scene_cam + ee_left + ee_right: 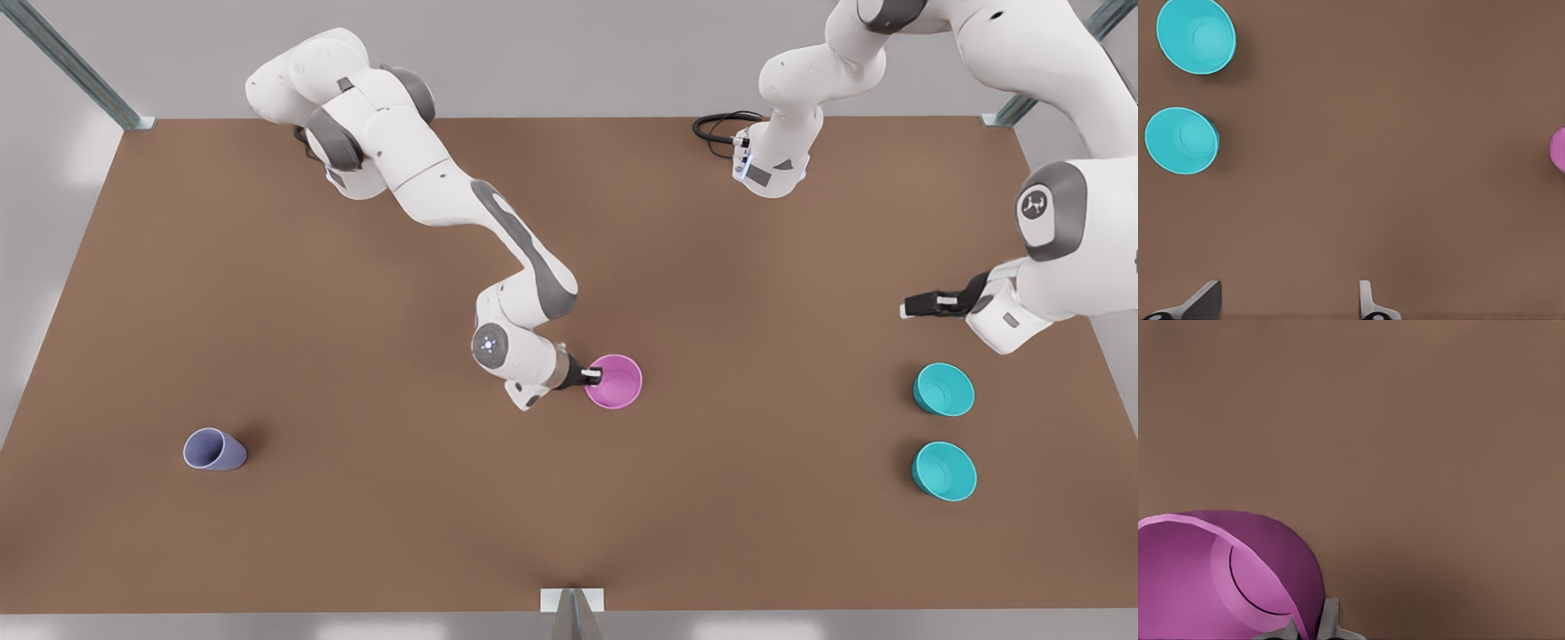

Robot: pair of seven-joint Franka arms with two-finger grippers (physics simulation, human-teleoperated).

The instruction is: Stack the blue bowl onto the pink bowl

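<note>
The right gripper [590, 377] is seen at the middle of the brown table [356, 373], its fingers [1328, 623] pinched on the rim of the pink bowl [614, 381] at the bowl's side toward the front view's left (in the right wrist view the wall of the pink bowl [1218, 580] is clamped between the finger tips). The bowl stands upright with its opening upward. The left gripper [916, 307] is held above the table toward the front view's right, well apart from the pink bowl, with its fingers [1201, 300] spread wide and nothing between them. Just nearer than that gripper, two turquoise bowls are set one behind the other: the blue bowl [943, 389] farther back and a second turquoise bowl [944, 471] nearer the camera, close together but not touching. In the left wrist view both of them [1196, 37] [1181, 141] are seen beyond the open fingers. A lavender cup [214, 449] is placed far off at the front view's left.
</note>
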